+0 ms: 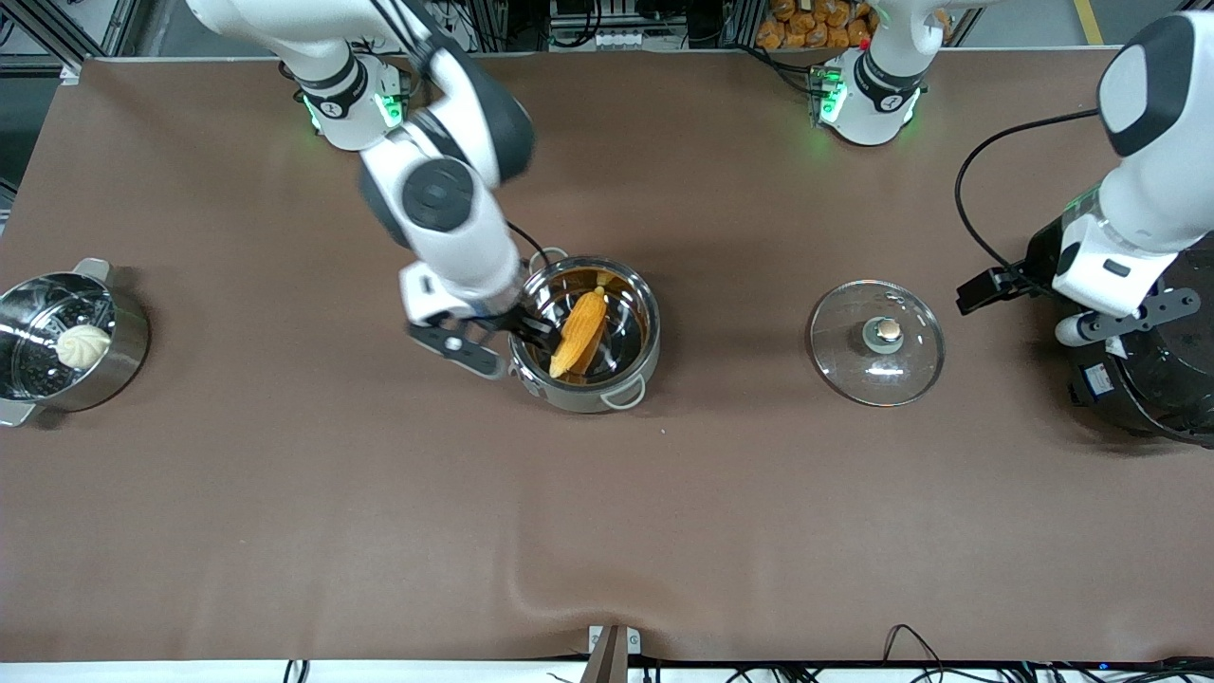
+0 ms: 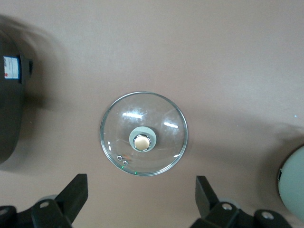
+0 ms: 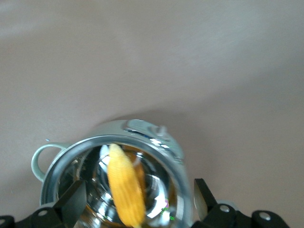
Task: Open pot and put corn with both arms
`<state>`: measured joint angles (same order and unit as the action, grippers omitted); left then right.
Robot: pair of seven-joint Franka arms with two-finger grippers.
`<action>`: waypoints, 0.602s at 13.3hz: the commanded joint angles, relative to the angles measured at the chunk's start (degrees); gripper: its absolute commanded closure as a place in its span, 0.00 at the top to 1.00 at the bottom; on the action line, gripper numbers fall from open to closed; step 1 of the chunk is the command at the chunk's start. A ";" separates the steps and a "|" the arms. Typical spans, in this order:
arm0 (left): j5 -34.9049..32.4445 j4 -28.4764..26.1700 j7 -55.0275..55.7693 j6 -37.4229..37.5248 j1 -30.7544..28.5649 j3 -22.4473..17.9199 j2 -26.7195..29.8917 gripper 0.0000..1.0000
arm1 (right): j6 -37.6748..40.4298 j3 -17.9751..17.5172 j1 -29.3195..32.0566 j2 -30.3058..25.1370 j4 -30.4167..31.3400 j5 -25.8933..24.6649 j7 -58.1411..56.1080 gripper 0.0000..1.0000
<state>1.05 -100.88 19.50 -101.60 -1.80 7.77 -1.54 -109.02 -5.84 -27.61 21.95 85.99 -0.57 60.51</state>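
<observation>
Right hand over pot at mid-tabletop, fingers wide, corn slanted inside pot between them, apparently loose. Lid flat on tabletop beside pot, toward left arm's end. Left hand above lid, fingers spread wide, empty.

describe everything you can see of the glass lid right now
The lid is a round dome of clear glass with a thin metal rim and a copper-coloured knob on a pale collar at its centre. It is off the pot, lying flat and knob-up on the brown table, apart from the pot toward the left arm's end. Small droplets or vent holes show near its edge. Nothing touches it; the left gripper is above it, fingers open and empty.
</observation>
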 commanded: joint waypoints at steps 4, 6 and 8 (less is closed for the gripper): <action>-0.61 3.66 -3.24 6.22 -0.31 1.28 3.82 1.00 | 14.95 -0.49 11.24 -14.64 2.08 2.94 -19.70 1.00; -0.61 5.60 -3.41 7.72 -0.40 1.46 3.82 1.00 | 18.91 1.78 13.80 -17.89 1.99 2.85 -29.43 1.00; -0.61 6.91 -3.41 9.65 -0.49 1.46 3.91 1.00 | 21.03 7.83 13.28 -19.66 1.99 2.76 -38.67 1.00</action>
<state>1.05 -95.89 17.51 -94.72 -1.75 8.84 2.24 -88.86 -1.89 -14.64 4.86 86.10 1.24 29.52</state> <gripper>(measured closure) 0.000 0.000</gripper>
